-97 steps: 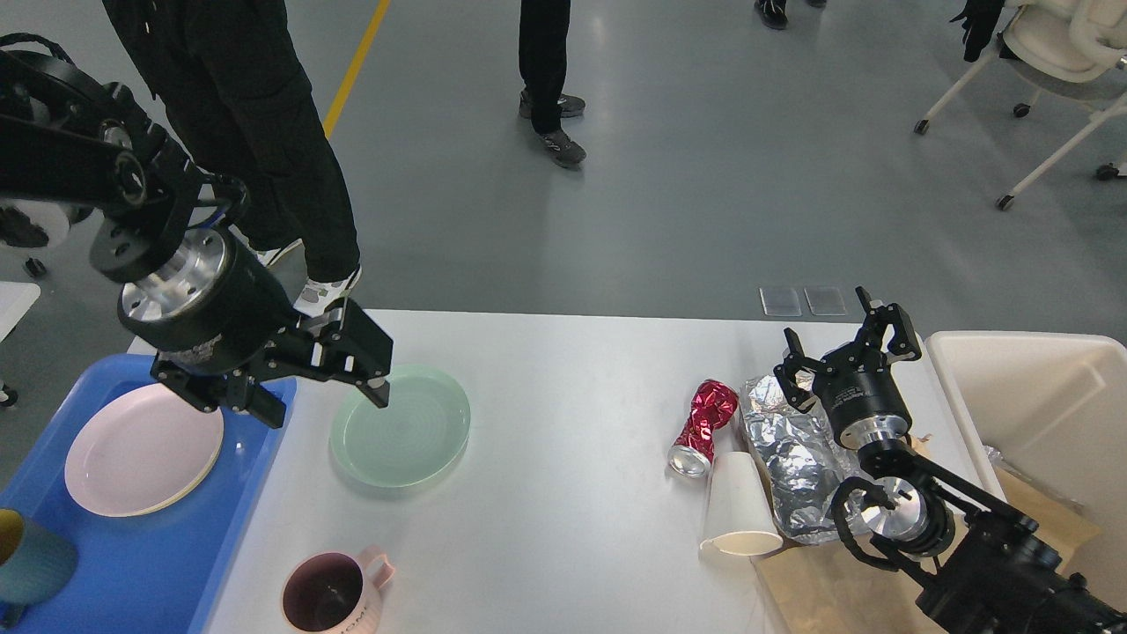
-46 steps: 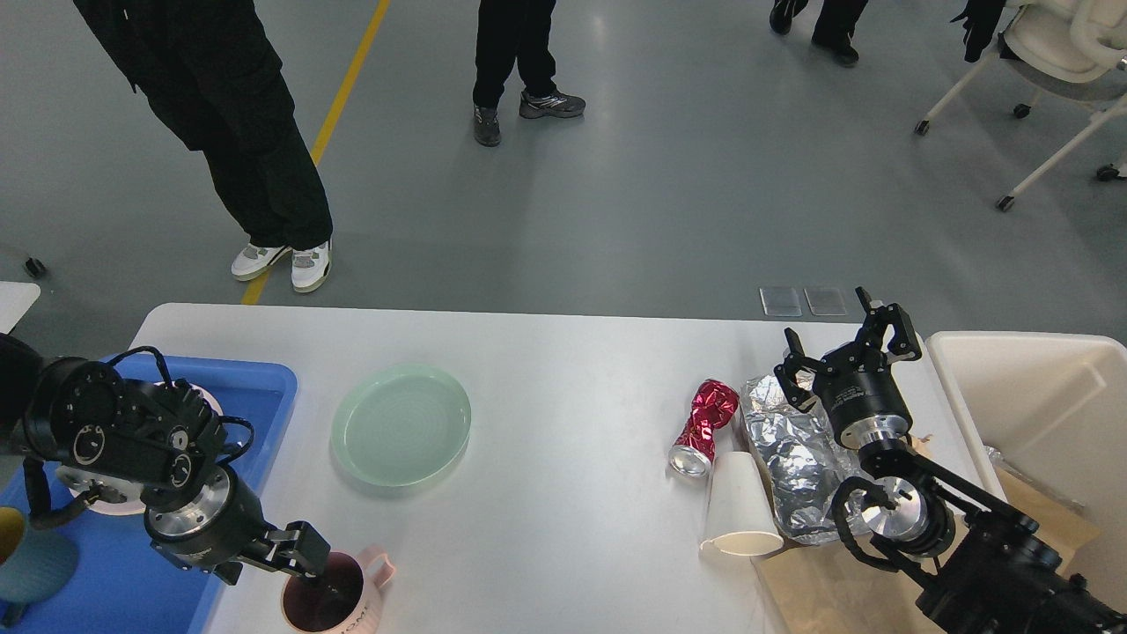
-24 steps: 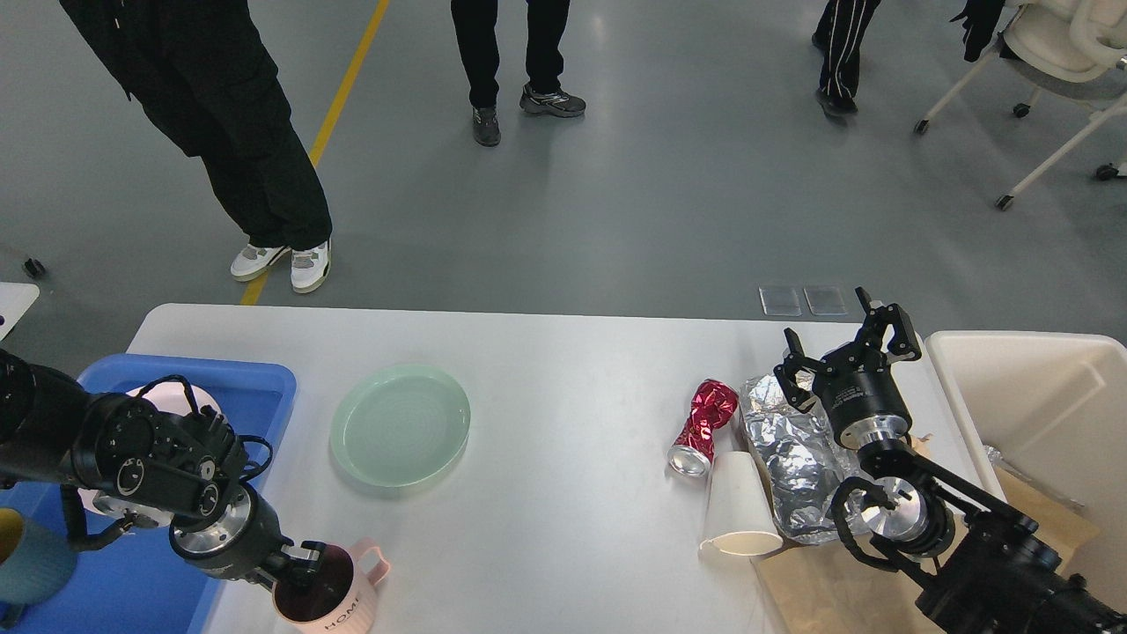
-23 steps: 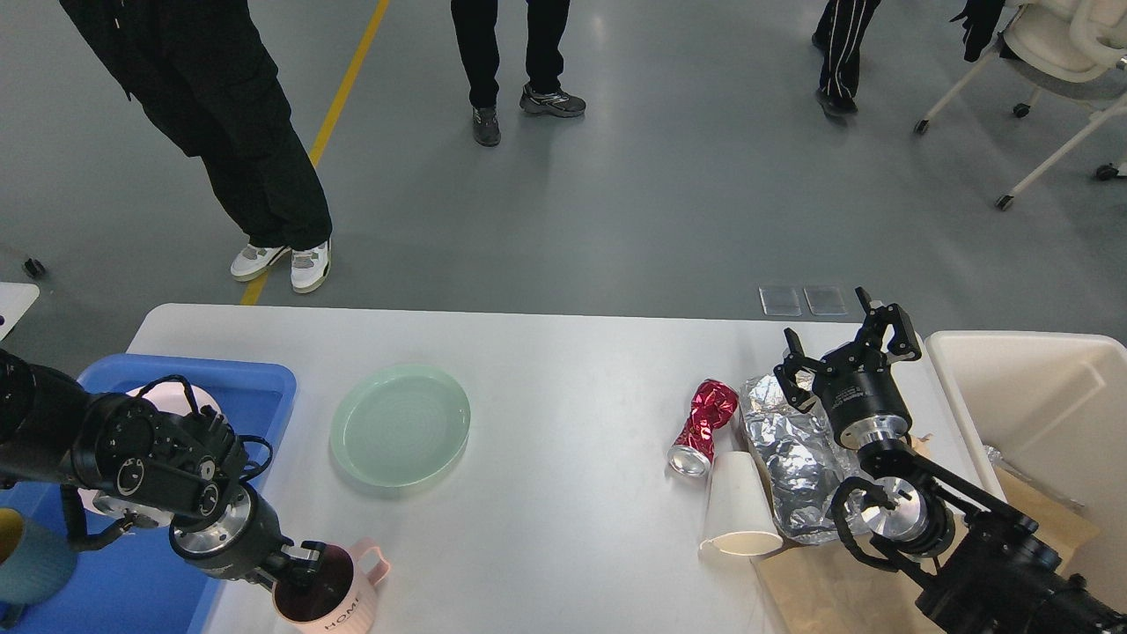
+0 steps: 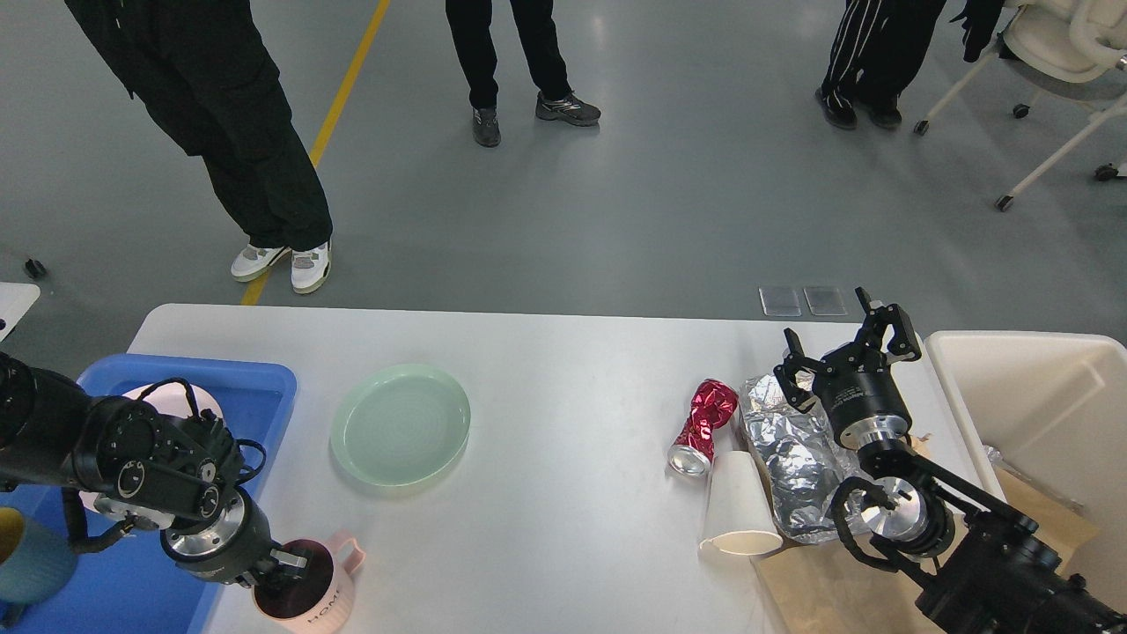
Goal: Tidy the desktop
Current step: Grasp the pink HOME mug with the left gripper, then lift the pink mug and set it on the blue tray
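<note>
Smooth white desktop [image 5: 563,528], crinkled shiny foil [image 5: 788,449], glossy crushed can [image 5: 703,425].

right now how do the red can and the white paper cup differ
The red can is crushed, shiny and crinkled; the white paper cup is smooth, matte and keeps its shape. The can is narrower and lies farther from me, the cup wider and nearer. Both lie on their sides on the desktop, beside the foil.
</note>
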`<state>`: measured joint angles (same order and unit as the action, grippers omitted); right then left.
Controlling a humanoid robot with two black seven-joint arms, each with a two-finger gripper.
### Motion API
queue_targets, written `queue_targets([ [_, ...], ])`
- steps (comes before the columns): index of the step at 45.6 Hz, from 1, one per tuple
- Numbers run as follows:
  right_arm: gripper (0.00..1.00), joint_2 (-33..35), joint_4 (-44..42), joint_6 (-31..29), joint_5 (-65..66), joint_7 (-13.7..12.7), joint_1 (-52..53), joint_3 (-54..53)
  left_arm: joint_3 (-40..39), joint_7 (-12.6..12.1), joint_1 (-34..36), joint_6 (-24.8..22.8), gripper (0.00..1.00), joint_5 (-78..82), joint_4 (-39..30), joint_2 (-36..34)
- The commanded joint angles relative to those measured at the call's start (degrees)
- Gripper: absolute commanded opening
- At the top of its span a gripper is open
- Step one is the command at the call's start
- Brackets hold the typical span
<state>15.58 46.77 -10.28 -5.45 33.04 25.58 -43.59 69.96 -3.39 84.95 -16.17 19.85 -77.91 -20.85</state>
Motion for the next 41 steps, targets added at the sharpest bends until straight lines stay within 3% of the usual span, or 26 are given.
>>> queue_targets([
  [1,1.0,-0.02,-0.01,0.0,0.0,0.0,0.0,0.0,0.44,0.49,1.62,-1.49,0.0,0.11,-0.75,-0.68],
  [9,1.0,0.07,-0.01,0.0,0.0,0.0,0.0,0.0,4.13,1.72,16.1,-12.29,0.0,-0.42,-6.1,-2.79],
  [17,1.0,0.07,-0.01,0.0,0.0,0.0,0.0,0.0,9.57,2.68,34.2,-18.19,0.0,-2.88,-13.49,-2.26],
  [21,1.0,0.07,-0.01,0.0,0.0,0.0,0.0,0.0,12.74,5.23,43.87,-22.31,0.0,-6.22,-16.21,-0.16],
  [28,1.0,0.07,-0.01,0.0,0.0,0.0,0.0,0.0,16.0,12.0,57.86,-32.86,0.0,-9.74,-18.59,4.59],
  [32,1.0,0.07,-0.01,0.0,0.0,0.0,0.0,0.0,16.09,12.97,60.51,-34.71,0.0,-10.35,-18.94,5.12],
  [41,1.0,0.07,-0.01,0.0,0.0,0.0,0.0,0.0,17.66,13.06,59.01,-34.45,0.0,-10.44,-18.68,3.81],
])
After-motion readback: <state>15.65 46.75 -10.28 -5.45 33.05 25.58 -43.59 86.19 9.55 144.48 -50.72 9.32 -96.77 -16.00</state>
